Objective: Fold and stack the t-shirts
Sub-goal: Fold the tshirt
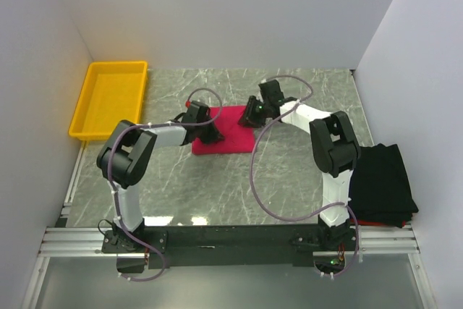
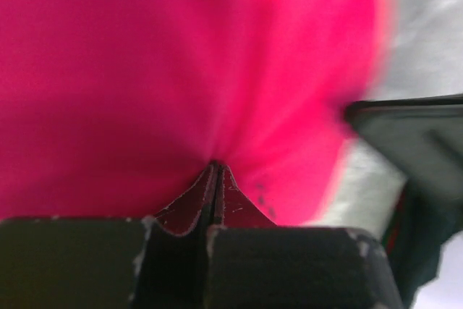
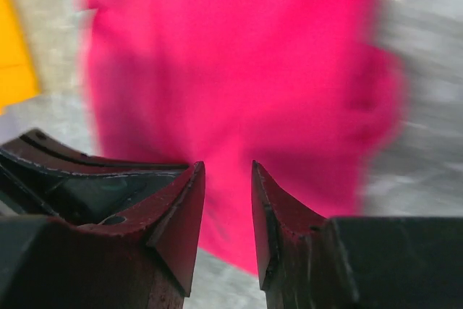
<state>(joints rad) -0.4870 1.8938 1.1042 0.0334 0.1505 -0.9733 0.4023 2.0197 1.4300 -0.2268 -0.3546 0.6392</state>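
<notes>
The crimson-pink t-shirt (image 1: pixel 233 135) lies folded into a small rectangle at the middle of the marble table. My left gripper (image 1: pixel 210 133) is near its middle; in the left wrist view (image 2: pixel 215 168) the jaws are closed, pinching a fold of the pink cloth (image 2: pixel 181 56). My right gripper (image 1: pixel 252 116) hovers at the shirt's far right corner; in the right wrist view (image 3: pixel 226 179) the jaws stand apart and empty above the pink cloth (image 3: pixel 239 70). The black t-shirt (image 1: pixel 383 179) lies folded at the right edge of the table, away from both grippers.
A yellow plastic tray (image 1: pixel 108 99) stands at the far left against the wall; its edge shows in the right wrist view (image 3: pixel 14 56). White walls enclose the table on three sides. The right gripper's black body (image 2: pixel 412 142) shows close by in the left wrist view.
</notes>
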